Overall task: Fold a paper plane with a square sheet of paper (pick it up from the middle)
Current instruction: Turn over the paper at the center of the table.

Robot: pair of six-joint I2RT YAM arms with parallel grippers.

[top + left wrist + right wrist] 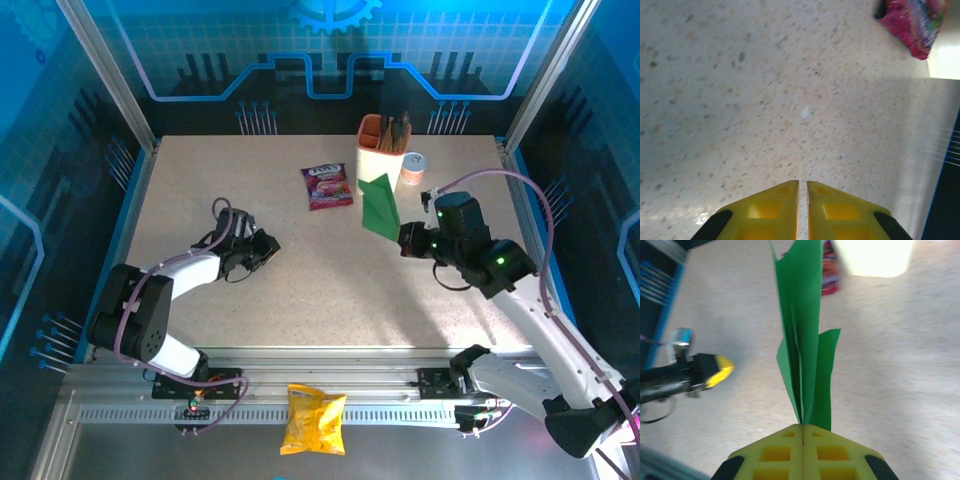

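Right gripper [405, 240] is raised above the right half of the table [300, 310], with its jaws pressed together on the lower edge of the paper plane [380, 207]. The right wrist view confirms this: the yellow fingers [780, 452] meet on a hairline seam, and the green sheet [805, 340] rises straight out of that seam. The paper is folded lengthwise into several upright layers. A tall narrow section reaches the top of that view, and a shorter flap stands to its right. From overhead it reads as a pointed green triangle held clear of the table surface, just in front of the white and orange holder [378, 152] and near the small can [412, 168]. Left gripper [268, 243] sits low over the left half of the table, well apart from the paper, pointing towards the centre. Its wrist view shows the two yellow fingers [765, 212] nearly together, with a thin slit between them and nothing in it; mostly bare speckled tabletop lies ahead. The purple snack sachet [327, 186] lies flat towards the far side, left of the holder. A yellow crisp bag [314, 420] rests on the rail at the near edge, between the arm bases.
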